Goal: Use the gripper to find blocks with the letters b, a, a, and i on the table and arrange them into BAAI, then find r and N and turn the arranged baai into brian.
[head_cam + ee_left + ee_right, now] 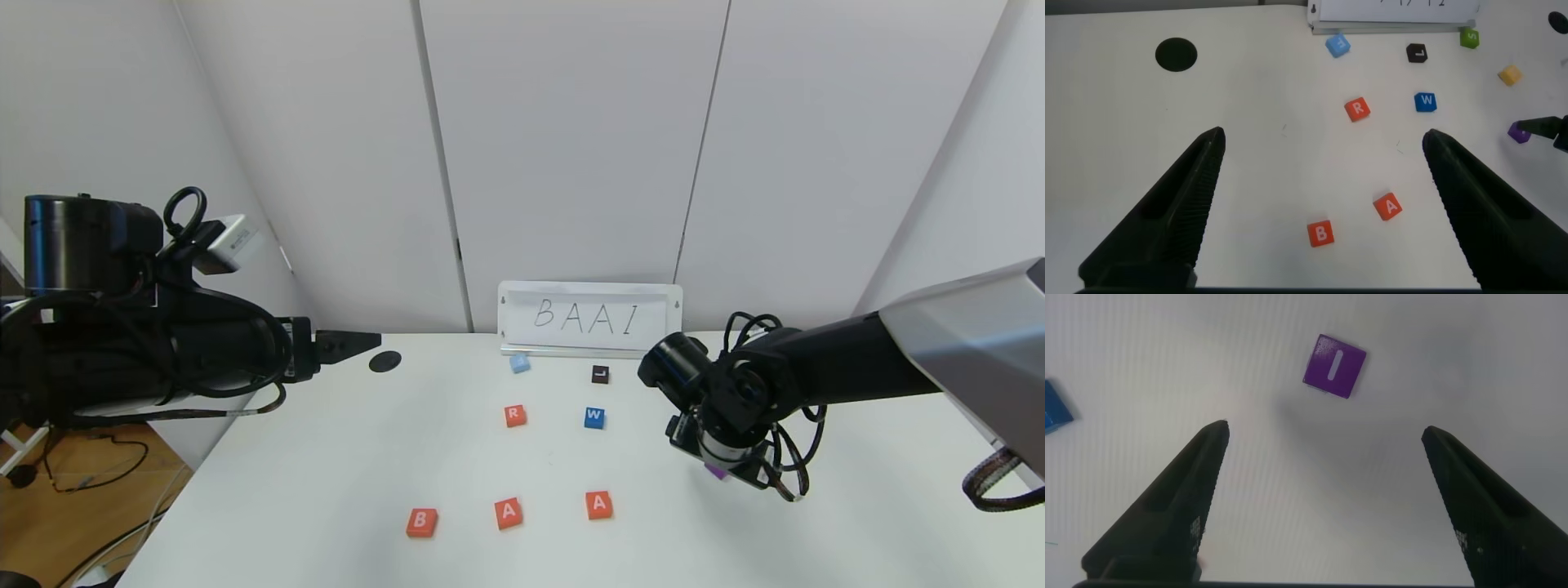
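Observation:
On the white table, the orange-red B and two orange-red A tiles lie in a row near the front. The orange-red R lies behind them. My right gripper is open and empty, pointing down just above the table, with the purple I lying flat just beyond its fingertips. In the head view the I peeks out under that wrist. My left gripper is open and empty, held high over the table's far left. A yellow tile, its letter unreadable, shows in the left wrist view.
A sign reading BAAI stands at the back. A blue W, a dark L tile and a light blue tile lie near it. A green tile lies beside the sign. A black hole is at far left.

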You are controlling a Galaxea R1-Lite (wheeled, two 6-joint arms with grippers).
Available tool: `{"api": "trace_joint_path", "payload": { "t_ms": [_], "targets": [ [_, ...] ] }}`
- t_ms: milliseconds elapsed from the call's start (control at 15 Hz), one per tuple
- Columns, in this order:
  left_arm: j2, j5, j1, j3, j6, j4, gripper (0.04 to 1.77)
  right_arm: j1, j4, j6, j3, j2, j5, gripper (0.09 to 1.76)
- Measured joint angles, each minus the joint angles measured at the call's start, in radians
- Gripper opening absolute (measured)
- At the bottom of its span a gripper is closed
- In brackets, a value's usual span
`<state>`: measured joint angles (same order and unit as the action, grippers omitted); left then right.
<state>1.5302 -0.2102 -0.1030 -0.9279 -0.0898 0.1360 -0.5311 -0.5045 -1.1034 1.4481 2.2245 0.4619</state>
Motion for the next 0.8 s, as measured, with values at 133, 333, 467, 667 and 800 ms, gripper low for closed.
{"api": "trace_joint_path", "payload": {
  "t_ms": [133,333,467,667,800],
  "targets": [
    [0.001,0.000,0.000,0.000,0.000,0.000,1.72,0.023,0.003,-0.015,0.003,0.004,-0.012,1.70],
    [0.003,0.000,0.000,0.000,0.000,0.000,1.72,0.054,0.005,-0.022,0.007,0.010,-0.046,1.71],
    [0.004,0.000,0.000,0.000,0.000,0.000,1.72,0.068,0.005,-0.039,0.009,0.015,-0.059,1.71],
    [0.004,0.000,0.000,0.000,0.000,0.000,1.72,0.077,0.009,-0.044,0.012,0.027,-0.073,1.71],
    [0.004,0.000,0.000,0.000,0.000,0.000,1.72,0.082,0.009,-0.044,0.018,0.032,-0.100,1.71]
  ]
}}
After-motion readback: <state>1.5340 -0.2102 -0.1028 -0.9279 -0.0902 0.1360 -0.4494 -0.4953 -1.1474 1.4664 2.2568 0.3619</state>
